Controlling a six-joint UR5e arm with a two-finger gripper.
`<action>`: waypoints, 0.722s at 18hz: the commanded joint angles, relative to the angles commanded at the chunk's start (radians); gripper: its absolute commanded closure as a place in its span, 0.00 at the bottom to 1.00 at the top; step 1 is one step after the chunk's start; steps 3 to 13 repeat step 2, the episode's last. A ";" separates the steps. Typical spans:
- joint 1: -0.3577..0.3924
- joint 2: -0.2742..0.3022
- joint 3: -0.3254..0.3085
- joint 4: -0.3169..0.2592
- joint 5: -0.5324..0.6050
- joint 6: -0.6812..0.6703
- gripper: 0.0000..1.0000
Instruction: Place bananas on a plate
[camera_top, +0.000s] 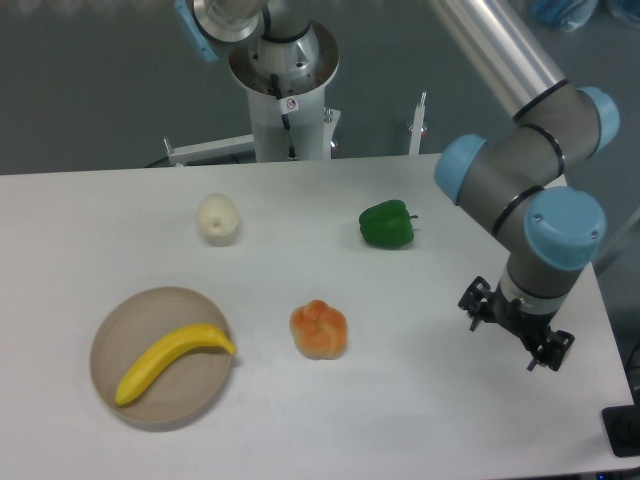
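1. The gripper (515, 328) hangs over the white table (420, 420) near its right edge, fingers spread, holding nothing.
2. Well apart, the banana (172, 360) lies across the plate (110, 340).
3. Behind the table is grey floor.

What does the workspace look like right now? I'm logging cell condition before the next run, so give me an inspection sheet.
Surface: white table, no spills seen.
Job's things: banana lies on the beige plate, tip reaching over the rim.
Clutter: orange lumpy fruit, green bell pepper, cream-white round fruit, all on the table, apart from each other.
Grippers: gripper over the table's right side, fingers spread, holding nothing.
Cables: thin cable on the robot base.
Surroundings: grey floor; blue object at the top right corner.
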 joint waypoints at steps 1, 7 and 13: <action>0.000 0.000 -0.002 0.002 0.000 0.003 0.00; 0.000 0.000 -0.005 0.002 0.000 0.003 0.00; 0.000 0.000 -0.005 0.002 0.000 0.003 0.00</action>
